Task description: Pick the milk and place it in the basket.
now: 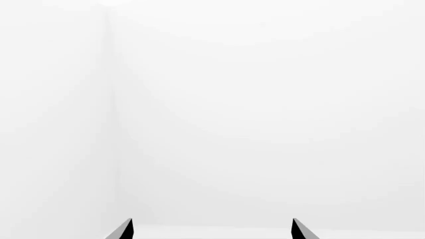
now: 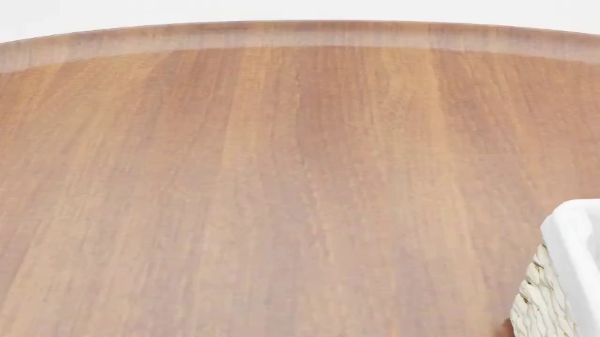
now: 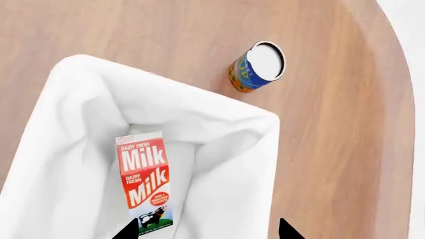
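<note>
Milk (image 3: 145,184) lies inside the basket (image 3: 219,124), on the white liner floor, apparently released. Right gripper (image 3: 207,230) hangs directly above, tips spread wide with nothing between them. A can (image 3: 258,66) stands on the table (image 3: 319,149) just beside the basket. Left gripper (image 1: 211,229) is parted, empty, facing blank white. Placement looks complete.

The left gripper (image 1: 212,231) shows only two dark fingertips (image 1: 123,230) at the edge of its wrist view, set well apart, so its jaws stand open. The right gripper (image 3: 209,233) likewise shows two dark fingertips (image 3: 287,231) spread wide, pointing downward with nothing between them. Neither arm appears in the head view.
</note>
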Motion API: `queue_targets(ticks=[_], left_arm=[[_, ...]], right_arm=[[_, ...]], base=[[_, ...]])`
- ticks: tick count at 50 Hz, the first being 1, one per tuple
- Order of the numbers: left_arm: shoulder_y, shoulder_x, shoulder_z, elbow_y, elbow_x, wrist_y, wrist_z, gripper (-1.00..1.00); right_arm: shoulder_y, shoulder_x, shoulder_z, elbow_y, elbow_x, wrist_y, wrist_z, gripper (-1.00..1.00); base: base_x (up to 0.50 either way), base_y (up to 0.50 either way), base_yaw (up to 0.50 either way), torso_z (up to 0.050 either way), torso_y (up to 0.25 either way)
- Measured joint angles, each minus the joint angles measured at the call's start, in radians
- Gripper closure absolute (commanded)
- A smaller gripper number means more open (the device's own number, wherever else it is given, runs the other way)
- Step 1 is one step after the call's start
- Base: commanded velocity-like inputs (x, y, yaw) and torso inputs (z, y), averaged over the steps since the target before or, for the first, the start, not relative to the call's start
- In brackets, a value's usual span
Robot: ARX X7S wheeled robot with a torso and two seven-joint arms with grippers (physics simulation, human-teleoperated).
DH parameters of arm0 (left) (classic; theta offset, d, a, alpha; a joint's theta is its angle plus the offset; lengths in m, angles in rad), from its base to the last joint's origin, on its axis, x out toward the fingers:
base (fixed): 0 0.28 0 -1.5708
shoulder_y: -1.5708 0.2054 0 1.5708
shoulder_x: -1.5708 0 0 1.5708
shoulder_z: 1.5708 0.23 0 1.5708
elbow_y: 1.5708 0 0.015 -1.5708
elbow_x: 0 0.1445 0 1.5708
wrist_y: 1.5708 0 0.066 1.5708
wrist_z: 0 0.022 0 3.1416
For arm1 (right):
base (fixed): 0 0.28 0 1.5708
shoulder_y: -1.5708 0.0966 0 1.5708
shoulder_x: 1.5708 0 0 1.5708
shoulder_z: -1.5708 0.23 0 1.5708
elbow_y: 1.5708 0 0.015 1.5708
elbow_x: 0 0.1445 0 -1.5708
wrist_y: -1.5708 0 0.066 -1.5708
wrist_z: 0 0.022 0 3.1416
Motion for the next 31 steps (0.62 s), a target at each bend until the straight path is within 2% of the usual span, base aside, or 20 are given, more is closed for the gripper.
queue_targets(ticks=[10, 19, 24, 31], left_arm=[[0.001, -0.006, -0.001, 0.0, -0.005, 0.003, -0.005, -1.0], [0.0, -0.014, -0.001, -0.002, -0.013, 0.008, -0.012, -1.0], [-0.001, -0.015, 0.0, -0.002, -0.012, 0.008, -0.012, -1.0], [0.0, -0.013, 0.001, -0.002, -0.009, 0.007, -0.011, -1.0]], right_arm=[[0.169, -0.072, 0.034, 0.126, -0.026, -0.05, 0.01, -1.0], [0.336, -0.179, 0.172, 0.291, -0.003, -0.146, 0.106, -1.0], [0.423, -0.24, 0.261, 0.399, 0.018, -0.233, 0.183, -1.0], [0.551, -0.328, 0.35, 0.61, 0.021, -0.437, 0.335, -1.0]], base=[[0.0, 0.0, 0.0, 0.0, 0.0], [0.0, 0.0, 0.0, 0.0, 0.0], [0.0, 0.0, 0.0, 0.0, 0.0], [0.0, 0.0, 0.0, 0.0, 0.0]])
